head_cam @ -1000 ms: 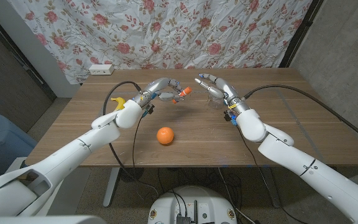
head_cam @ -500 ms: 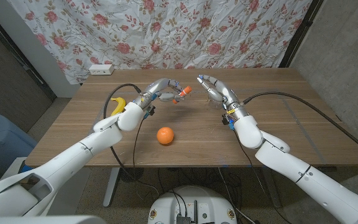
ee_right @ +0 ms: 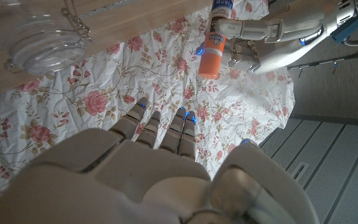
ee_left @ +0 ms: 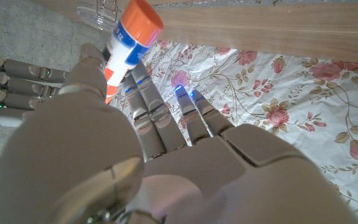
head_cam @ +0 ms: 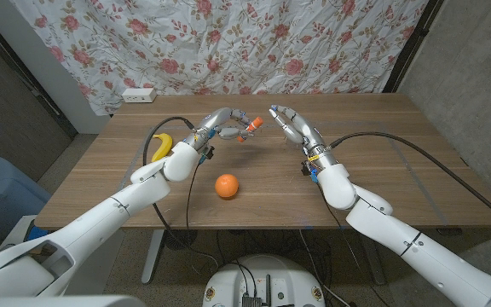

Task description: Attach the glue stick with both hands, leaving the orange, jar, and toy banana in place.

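Orange-capped white glue stick point(head_cam: 250, 129), orange orange point(head_cam: 226, 186), yellow toy banana point(head_cam: 160, 146), rose-patterned white curtain point(head_cam: 228, 43), brown wooden table point(head_cam: 382, 162).

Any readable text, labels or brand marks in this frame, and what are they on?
Glue stick, held by the left hand: a blue band with white lettering, too blurred to read.
Same label in the left wrist view: print seen at an angle, unreadable.
Jar, orange, toy banana: no text seen.

floral curtain point(head_cam: 228, 43) behind wooden table point(head_cam: 399, 170); grey wall point(head_cam: 476, 77) at right.
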Tool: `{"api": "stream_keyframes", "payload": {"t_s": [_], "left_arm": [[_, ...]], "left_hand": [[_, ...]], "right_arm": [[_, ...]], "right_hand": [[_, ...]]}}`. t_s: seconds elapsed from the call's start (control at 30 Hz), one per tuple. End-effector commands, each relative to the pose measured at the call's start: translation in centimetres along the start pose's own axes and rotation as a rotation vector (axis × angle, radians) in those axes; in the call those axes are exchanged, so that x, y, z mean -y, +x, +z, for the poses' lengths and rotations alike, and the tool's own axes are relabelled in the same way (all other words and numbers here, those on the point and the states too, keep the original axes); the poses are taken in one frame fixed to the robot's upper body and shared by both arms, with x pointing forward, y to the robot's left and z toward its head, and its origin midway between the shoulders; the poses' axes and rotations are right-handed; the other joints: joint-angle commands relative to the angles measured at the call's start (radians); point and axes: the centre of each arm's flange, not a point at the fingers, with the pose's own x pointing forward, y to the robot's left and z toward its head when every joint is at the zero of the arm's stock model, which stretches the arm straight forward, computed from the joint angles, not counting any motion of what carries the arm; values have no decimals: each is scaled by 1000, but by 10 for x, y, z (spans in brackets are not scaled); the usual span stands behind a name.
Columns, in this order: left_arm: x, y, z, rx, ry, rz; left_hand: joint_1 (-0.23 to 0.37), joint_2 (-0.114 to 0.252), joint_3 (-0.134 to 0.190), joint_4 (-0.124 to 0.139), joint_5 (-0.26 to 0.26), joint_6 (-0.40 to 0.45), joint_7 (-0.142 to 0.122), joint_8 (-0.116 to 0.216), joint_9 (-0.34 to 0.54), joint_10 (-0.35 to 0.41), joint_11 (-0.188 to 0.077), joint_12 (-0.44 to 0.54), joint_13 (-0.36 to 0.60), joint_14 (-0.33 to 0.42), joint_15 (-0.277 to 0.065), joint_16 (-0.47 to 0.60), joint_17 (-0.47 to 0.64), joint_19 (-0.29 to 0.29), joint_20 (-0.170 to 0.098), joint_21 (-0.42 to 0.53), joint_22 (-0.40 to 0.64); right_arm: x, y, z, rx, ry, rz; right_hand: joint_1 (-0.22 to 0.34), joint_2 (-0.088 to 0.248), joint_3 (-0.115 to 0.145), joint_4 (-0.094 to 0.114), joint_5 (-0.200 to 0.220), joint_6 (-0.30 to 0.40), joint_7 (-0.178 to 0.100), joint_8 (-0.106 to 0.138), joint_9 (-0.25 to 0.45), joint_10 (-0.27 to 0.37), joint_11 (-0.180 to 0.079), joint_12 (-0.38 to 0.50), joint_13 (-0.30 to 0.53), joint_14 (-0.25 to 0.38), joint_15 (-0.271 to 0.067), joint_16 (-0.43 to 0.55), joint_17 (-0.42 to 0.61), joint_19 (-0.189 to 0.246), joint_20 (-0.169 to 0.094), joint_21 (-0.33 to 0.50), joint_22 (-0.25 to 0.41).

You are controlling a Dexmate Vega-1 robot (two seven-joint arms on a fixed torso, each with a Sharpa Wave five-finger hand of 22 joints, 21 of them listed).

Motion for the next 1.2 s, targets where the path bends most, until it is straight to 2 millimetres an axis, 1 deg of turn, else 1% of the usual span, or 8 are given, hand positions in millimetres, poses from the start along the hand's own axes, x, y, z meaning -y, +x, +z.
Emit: {"api": "stream_keyframes", "payload": {"t_s": [0.03, 0.3, 0.67, 1.2], "left_arm": [[3, -1, -2, -12, -13, 2], [3, 2, -4, -9, -16, -2], [4, 6, -7, -7, -16, -5], [7, 11, -8, 1, -19, -10]], "left_hand": [[62, 69, 4, 5, 6, 72, -30, 10, 5, 4, -5, 3, 5, 2, -152, 6, 3, 8, -55, 6, 4], [61, 70, 3, 5, 6, 72, -30, 10, 5, 5, -5, 3, 5, 2, -152, 6, 3, 8, -55, 6, 4], [62, 70, 3, 5, 6, 71, -30, 10, 5, 4, -5, 3, 5, 2, -152, 6, 3, 9, -55, 6, 4], [61, 71, 2, 5, 6, 72, -27, 10, 5, 3, -5, 2, 5, 3, -151, 6, 3, 8, -55, 6, 4]], "right_arm": [[-18, -5, -7, -11, 32, 5], [-23, -4, -6, -10, 12, 15], [-29, -3, -7, -24, 8, 28], [-36, 1, -10, -28, 25, 60]], "right_hand": [[-6, 2, 4, 6, -2, -7, 1, 0, 0, -8, 2, -5, 1, -7, 0, -3, -1, -8, -1, -2, 4], [-18, 7, 7, 10, -8, -7, 2, 4, 0, -13, -2, -2, 1, -24, -5, -6, -2, -28, 3, -3, 4], [-31, 11, 10, 15, -14, -6, -3, 7, -1, -17, -2, 0, 0, -37, -9, -6, -2, -53, 5, -5, 4], [-49, 13, 10, 21, -20, -2, -3, 10, 0, -13, 0, 5, 0, -44, -6, -3, -2, -59, 6, 0, 5]]}}
